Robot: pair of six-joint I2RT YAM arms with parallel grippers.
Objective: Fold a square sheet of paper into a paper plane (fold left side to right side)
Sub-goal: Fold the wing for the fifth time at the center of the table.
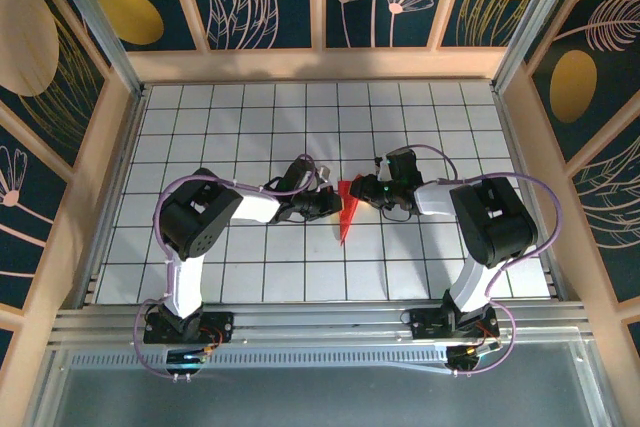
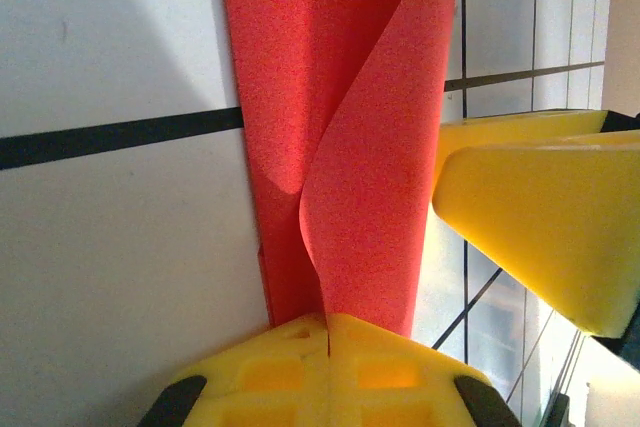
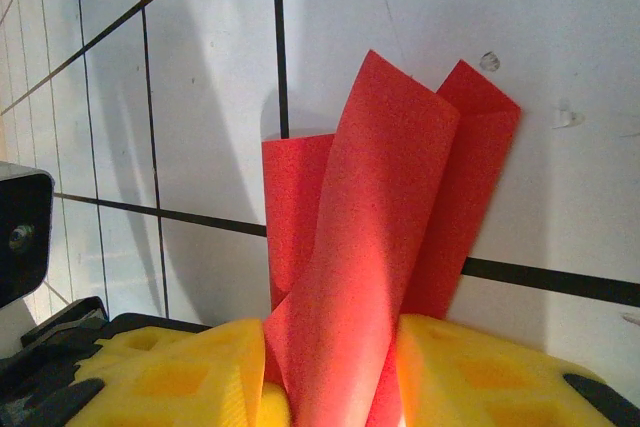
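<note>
My left gripper (image 2: 328, 332): yellow fingers pressed together, pinching the near edge of a raised flap of the paper plane (image 2: 340, 137). My right gripper (image 3: 325, 367): fingers parted with red paper standing between them; whether they actually press it, I cannot tell. Paper plane: mid-table (image 1: 250, 277) between both grippers, slim, pointed tip toward the near edge, one layer flat on the white grid, another curling upward.

Evenly bright overhead. Soft grey shadows across the white gridded tabletop (image 2: 120, 277) in both wrist views. Slightly blurred yellow foam fingers (image 3: 480, 377) up close; grainy thin red paper (image 3: 380, 247).
</note>
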